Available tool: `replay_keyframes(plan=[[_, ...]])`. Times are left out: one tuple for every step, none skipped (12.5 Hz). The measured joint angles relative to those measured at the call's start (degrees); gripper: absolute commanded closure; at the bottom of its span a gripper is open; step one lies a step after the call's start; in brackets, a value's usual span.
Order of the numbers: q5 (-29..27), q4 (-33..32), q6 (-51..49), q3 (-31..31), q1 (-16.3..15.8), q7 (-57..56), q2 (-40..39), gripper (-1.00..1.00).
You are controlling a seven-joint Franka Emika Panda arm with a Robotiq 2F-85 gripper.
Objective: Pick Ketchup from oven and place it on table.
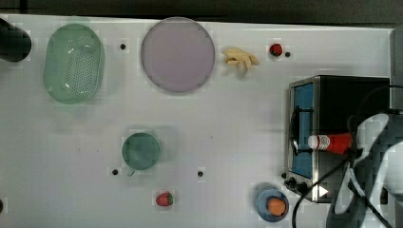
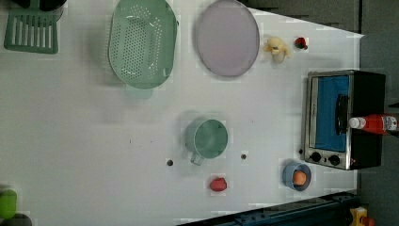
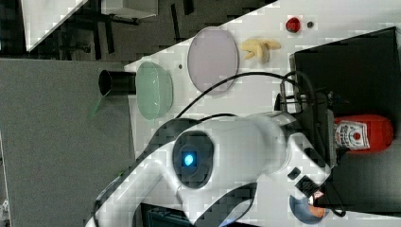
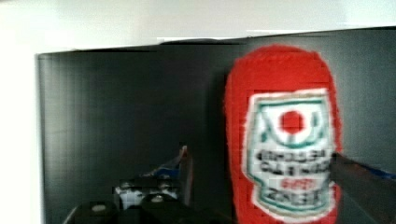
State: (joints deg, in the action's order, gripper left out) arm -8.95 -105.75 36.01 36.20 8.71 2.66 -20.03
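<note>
The ketchup (image 1: 330, 142) lies on its side on the black top of the oven (image 1: 332, 95), its white cap jutting past the oven's glass door. The left view shows the ketchup (image 2: 374, 123) across the oven (image 2: 367, 94) roof. My gripper (image 1: 354, 148) sits at the bottle's base end. In the wrist view the gripper (image 4: 261, 165) is open and straddles the labelled ketchup (image 4: 285, 93): a gap shows beside one finger (image 4: 186, 170), while the other finger (image 4: 359, 179) is against the label. The right view shows the arm (image 3: 227, 151) beside the ketchup (image 3: 364, 134). The white table (image 1: 228, 123) spreads around.
On the table stand a green colander (image 1: 73, 62), a purple plate (image 1: 177, 54), bananas (image 1: 241, 59), a small red fruit (image 1: 275, 49), a green mug (image 1: 141, 151), a strawberry (image 1: 164, 199) and a blue bowl (image 1: 272, 205) holding an orange ball beside the oven's knobs.
</note>
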Motion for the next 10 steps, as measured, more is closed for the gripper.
replay_keyframes(plan=[[-1.8, -0.2, 0.6, -0.3, 0.0, -0.5, -1.2, -1.0], [-2.0, -0.4, 0.6, -0.6, 0.0, -0.5, -2.0, -0.74], [-2.0, -1.2, 0.3, -0.4, -0.5, -0.5, -2.0, -0.26], [-1.1, -1.8, 0.4, -0.8, -0.6, -0.6, -2.0, -0.26], [-1.7, -2.0, 0.9, -1.1, -0.5, -0.6, -2.1, -0.26], [-1.6, -1.6, 0.2, -0.7, -0.9, -0.6, -1.7, -0.26], [-1.6, -0.3, -0.2, 0.7, -2.0, -0.6, -0.3, -0.26], [-0.7, 2.8, -5.2, 0.4, -1.8, -0.6, 1.1, -0.26], [-0.6, 5.7, -10.6, -0.2, -1.9, -0.6, 2.8, -0.26], [-0.2, 7.9, -16.8, 0.1, -2.9, -0.6, 4.3, -0.26]])
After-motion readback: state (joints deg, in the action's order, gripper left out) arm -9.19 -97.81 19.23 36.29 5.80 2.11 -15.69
